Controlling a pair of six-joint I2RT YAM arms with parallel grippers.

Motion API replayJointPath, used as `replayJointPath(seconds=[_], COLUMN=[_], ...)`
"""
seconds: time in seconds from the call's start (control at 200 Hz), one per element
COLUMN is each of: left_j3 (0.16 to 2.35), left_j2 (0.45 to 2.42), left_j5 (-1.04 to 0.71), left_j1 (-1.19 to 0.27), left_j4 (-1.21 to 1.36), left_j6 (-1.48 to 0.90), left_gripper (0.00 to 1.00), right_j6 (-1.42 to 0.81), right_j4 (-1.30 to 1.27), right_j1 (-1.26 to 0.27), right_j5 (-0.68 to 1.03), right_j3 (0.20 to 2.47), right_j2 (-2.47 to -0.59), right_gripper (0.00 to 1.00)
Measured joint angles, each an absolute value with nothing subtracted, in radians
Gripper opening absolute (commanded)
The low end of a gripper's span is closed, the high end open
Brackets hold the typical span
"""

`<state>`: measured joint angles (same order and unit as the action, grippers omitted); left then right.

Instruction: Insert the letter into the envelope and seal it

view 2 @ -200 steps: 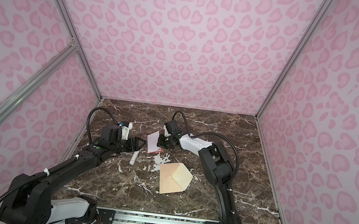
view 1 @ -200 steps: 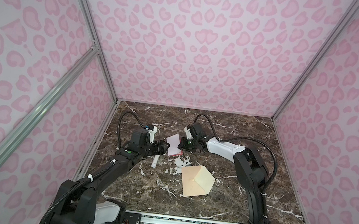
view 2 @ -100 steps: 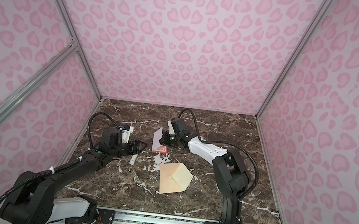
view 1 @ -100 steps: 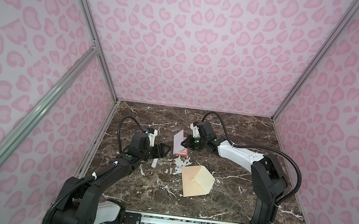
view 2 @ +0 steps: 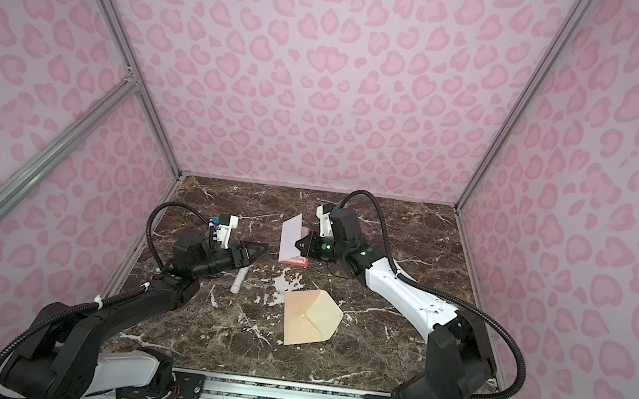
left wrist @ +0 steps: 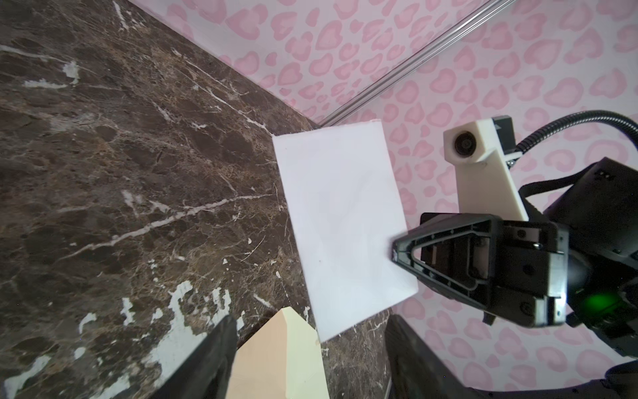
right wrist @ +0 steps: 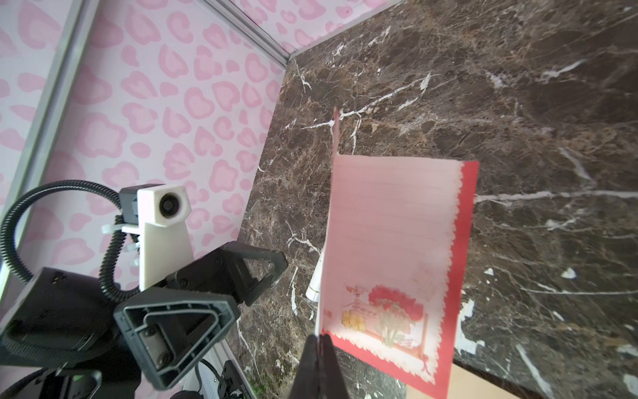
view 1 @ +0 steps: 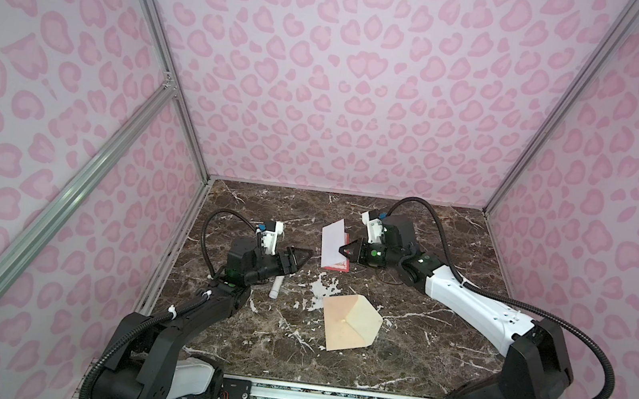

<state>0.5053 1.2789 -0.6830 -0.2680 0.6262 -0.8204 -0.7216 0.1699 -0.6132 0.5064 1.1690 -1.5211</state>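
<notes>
Working over a dark marble tabletop (view 1: 415, 347) walled in pink. Reaching in from the right with the right arm (view 1: 464, 299), and from the left with the left arm (view 1: 212, 304). Lying flat near the middle front, well apart from both arms and untouched: the envelope (view 1: 350, 322), peach-tan, diagonal seams up. Cannot tell the flap's state from here.

Held up on edge further back: the letter (view 1: 332, 241), white face toward the left arm, pink printed face toward the right wrist camera. Tipped more upright than a second ago and carried a little further right. Lower edge well clear of the tabletop. Clamped by the right jaws, pressed shut on one edge. Trailed by the left jaws, spread wide and empty, near the letter without touching it. Below them, flat on the tabletop, a small white tube (view 1: 275, 287).

Means a raised letter in a single grip, likely ready to travel. Still to come: bringing it down to the envelope, sliding it in, sealing.
</notes>
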Motion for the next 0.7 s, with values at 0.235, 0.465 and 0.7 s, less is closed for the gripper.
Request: replayJointPath(seconds=[0.235,0.465,0.7], left_j3=[0.525,0.557,0.585], left_j2=[1.324,1.399,1.467], left_j5=[-0.709,-0.72,-0.733], left_j1=[-0.313,-0.362,-0.381], left_j4=[0.706,0.803,0.89], left_j6=[-0.872,-0.93,-0.99], left_gripper=[0.7,0.69,0.68], right_j6=[-0.733,-0.757,-0.776], right_j4=[0.177,0.162,0.137], right_j1=[-0.612,-0.612,-0.606], right_j5=[0.535,0.564,0.588], right_j3=[1.119,1.092,1.065], right_j2=[-1.433,-1.393,-1.359], right_gripper=[0.0,0.0,0.0])
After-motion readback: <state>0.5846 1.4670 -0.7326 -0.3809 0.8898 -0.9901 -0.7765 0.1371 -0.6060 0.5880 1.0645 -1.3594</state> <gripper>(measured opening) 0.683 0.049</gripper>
